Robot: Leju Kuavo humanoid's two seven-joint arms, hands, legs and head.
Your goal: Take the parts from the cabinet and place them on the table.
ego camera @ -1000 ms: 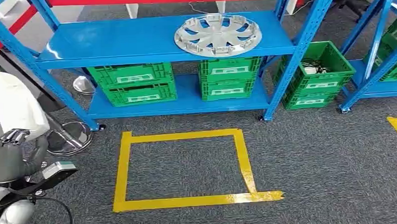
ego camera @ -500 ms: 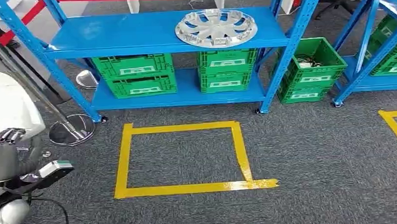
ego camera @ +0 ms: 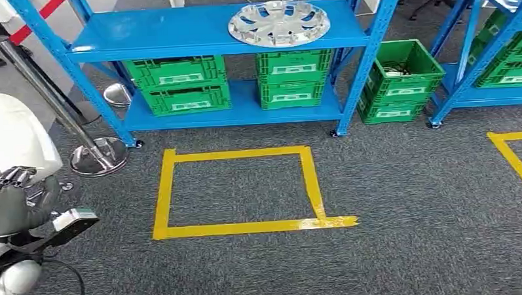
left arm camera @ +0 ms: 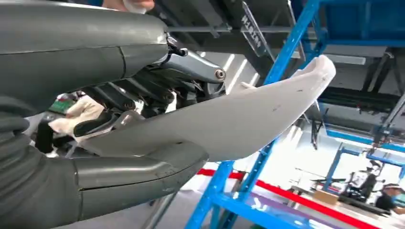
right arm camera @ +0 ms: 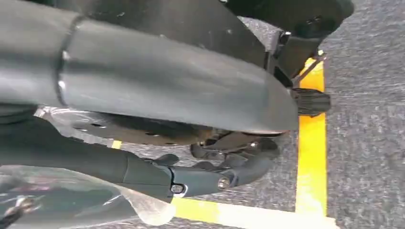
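Head view: open carpet (ego camera: 411, 201) before blue shelf (ego camera: 215, 31) edge.

- A yellow tape square (ego camera: 240, 189) is stuck on the grey carpet floor (ego camera: 405, 208), in front of the lower shelf's front edge.
- A second piece of yellow tape (ego camera: 513, 157) lies at the floor's right edge.
- A green crate (ego camera: 399, 82) holding small items stands on another green crate just right of the rack's right front post.
- A chrome stanchion (ego camera: 54, 105) leans up from its round base (ego camera: 100, 157) near the rack's left front post.
- A red barrier strip (ego camera: 36, 17) runs at the far left.
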